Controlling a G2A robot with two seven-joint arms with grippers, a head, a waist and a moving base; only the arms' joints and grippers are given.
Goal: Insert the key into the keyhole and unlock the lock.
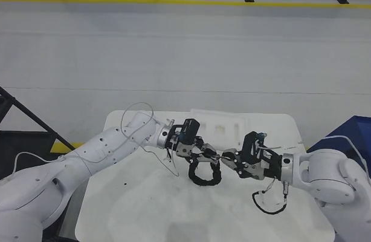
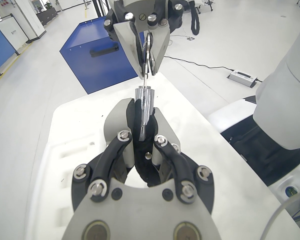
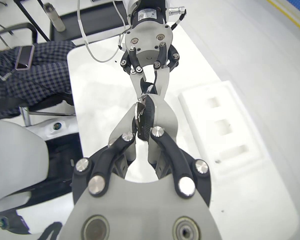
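Note:
The lock is a black cable loop [image 1: 205, 173] with a silver cylinder end [image 2: 145, 101]. My left gripper [image 2: 141, 111] is shut on the lock just behind that cylinder and holds it above the table. Facing it, my right gripper [image 2: 147, 72] is shut on the silver key [image 2: 147, 56]. The key's blade points at the cylinder's end face, and its tip is already in the keyhole. In the right wrist view the key [image 3: 139, 112] lies between my right gripper's [image 3: 145, 102] fingers, and the left gripper [image 3: 150, 92] is just beyond it. The two grippers [image 1: 203, 156] [image 1: 228, 159] meet over the table's middle.
A white foam tray [image 1: 225, 124] with rectangular pockets lies at the table's far edge. A blue box [image 1: 354, 136] stands on the floor beyond the right side. A black cable [image 1: 270, 206] hangs under the right arm. The white table [image 1: 173, 206] spreads below the grippers.

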